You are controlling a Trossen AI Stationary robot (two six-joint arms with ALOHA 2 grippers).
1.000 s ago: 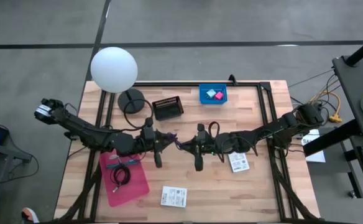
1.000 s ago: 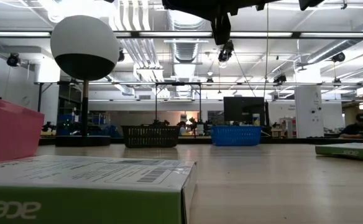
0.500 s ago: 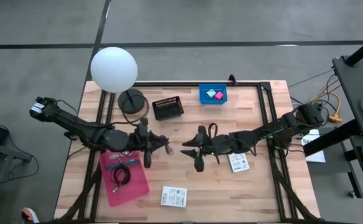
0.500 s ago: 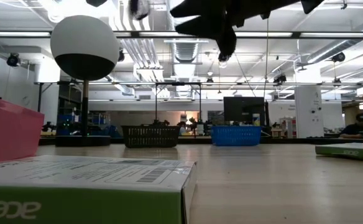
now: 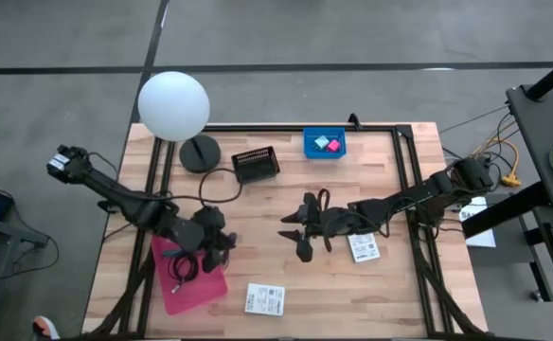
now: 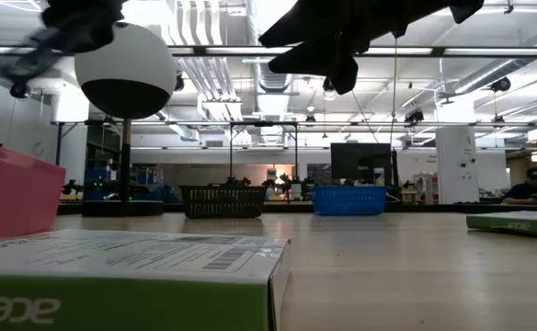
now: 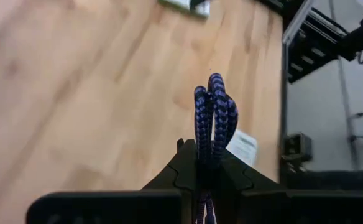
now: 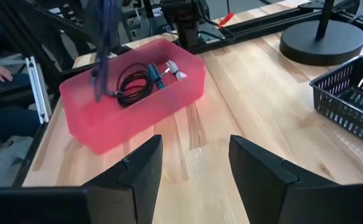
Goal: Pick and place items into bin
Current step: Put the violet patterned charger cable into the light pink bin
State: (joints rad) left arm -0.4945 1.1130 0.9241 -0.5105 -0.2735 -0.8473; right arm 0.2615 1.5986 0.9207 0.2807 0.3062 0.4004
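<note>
On the left, the left pincer (image 5: 222, 248) is clamped on the purple cable (image 7: 213, 109), whose folded loops stand up between its closed fingers in the left wrist view. It hangs over the near-left part of the tabletop (image 5: 286, 204), at the right edge of the pink bin (image 5: 193, 275); my reading is that the cable is held there so it can be let go into the bin. The bin already holds a black coiled cable (image 8: 132, 86) and a teal cable (image 5: 184, 249), so the open room inside lies toward its near end. Its walls are low, and the right wrist view shows the purple cable dangling at the bin's rim, so a little more travel leftward looks wise before release.

Just right of the bin, near the front edge, lies a white packet (image 5: 264, 299), clear of both arms.

In the middle, the right pincer (image 5: 303, 248) stands half spread and empty above bare wood. A second white packet (image 5: 363, 247) lies just to its right, likely the next pick.

Far back sit the black basket (image 5: 256, 164) and the blue tray (image 5: 324, 144) with the cubes, well apart from the arms.
</note>
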